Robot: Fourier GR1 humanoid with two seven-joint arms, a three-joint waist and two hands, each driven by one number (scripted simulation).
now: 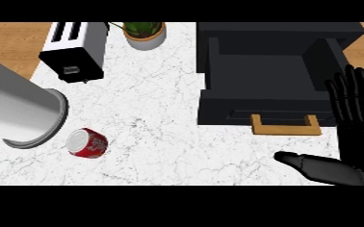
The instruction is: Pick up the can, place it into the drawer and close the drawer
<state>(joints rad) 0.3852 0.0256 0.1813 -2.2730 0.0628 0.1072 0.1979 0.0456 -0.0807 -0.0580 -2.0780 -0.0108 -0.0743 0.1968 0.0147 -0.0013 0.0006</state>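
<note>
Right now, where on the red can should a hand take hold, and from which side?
Probably the can by its red side wall, coming in from its right: the round body suits a wrap, its pale top faces up, and a grey cylinder crowds its left.

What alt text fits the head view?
A red can sits at the white marble counter's lower left, apart from the open black drawer with a wooden handle at right. The right hand rests open at the right edge; a toaster, a potted plant and a large grey cylinder are on the left.
</note>
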